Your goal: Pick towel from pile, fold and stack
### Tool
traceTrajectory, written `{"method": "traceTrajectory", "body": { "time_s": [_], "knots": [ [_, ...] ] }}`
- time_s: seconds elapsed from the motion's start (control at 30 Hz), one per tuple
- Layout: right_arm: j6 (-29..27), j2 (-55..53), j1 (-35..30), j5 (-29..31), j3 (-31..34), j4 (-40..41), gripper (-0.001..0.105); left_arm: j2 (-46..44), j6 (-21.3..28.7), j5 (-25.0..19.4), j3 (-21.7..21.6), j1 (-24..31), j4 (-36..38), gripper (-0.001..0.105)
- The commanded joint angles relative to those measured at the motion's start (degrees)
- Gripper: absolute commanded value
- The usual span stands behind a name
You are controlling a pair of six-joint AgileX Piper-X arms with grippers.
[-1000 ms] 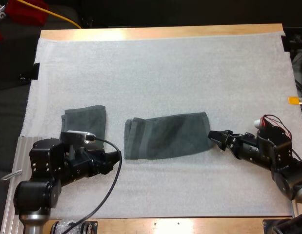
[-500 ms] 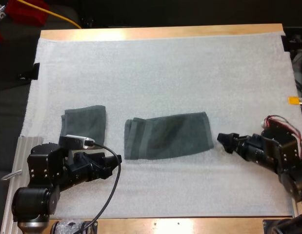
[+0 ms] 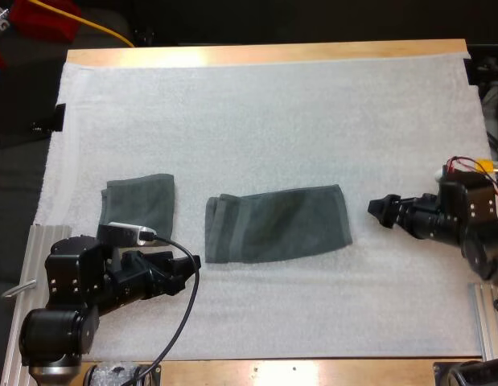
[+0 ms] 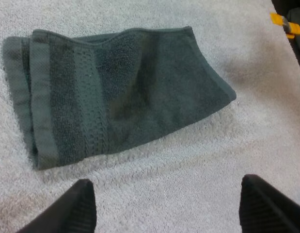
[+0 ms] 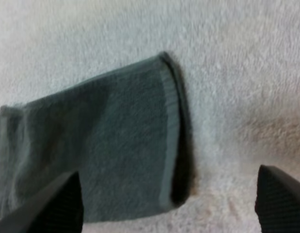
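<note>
A dark grey-green towel point(image 3: 276, 223), folded into a long strip, lies flat at the middle of the white mat point(image 3: 265, 121). It also shows in the left wrist view point(image 4: 116, 92) and the right wrist view point(image 5: 96, 145). A smaller folded towel point(image 3: 140, 201) lies to its left. My left gripper point(image 3: 188, 265) is open, a little short of the strip's left end, with its fingers point(image 4: 79, 206) apart over bare mat. My right gripper point(image 3: 383, 211) is open, off the strip's right end, with its fingers point(image 5: 57, 204) clear of the cloth.
The mat's far half is bare up to the wooden table edge point(image 3: 265, 55). A metal rail point(image 3: 23, 305) runs along the near left side of the table. The near strip of mat in front of the towels is free.
My right gripper has drawn back to the right and slightly away from the towel's right end. My left gripper shifted a little and now holds still. The towels have not moved.
</note>
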Motion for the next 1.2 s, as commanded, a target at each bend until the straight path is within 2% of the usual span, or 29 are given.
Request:
{"method": "traceTrajectory", "body": {
  "time_s": [0.0, 0.3, 0.57, 0.93, 1.17],
  "knots": [
    [-1.8, 1.6, -1.3, -3.0, -0.8, 0.2, 0.071, -0.2, 0.2, 0.7, -0.3, -0.1, -0.3, 0.061],
    [-5.1, 12.8, -2.7, -9.7, -2.4, -1.3, 0.071, -0.2, 0.2, 0.7, -0.3, -0.1, -0.3, 0.061],
    [-4.7, 22.1, -2.5, -16.5, -2.8, -6.5, 0.071, -0.2, 0.2, 0.7, -0.3, -0.1, 0.5, 0.061],
    [-0.8, 28.6, -2.3, -18.6, -2.8, -13.3, 0.071, -0.2, 0.2, 0.7, -0.3, -0.1, 0.7, 0.061],
    [1.1, 30.8, 2.3, -18.8, -2.8, -15.2, 0.071, -0.2, 0.2, 0.7, -0.3, -0.1, 0.7, 0.061]
  ]
}}
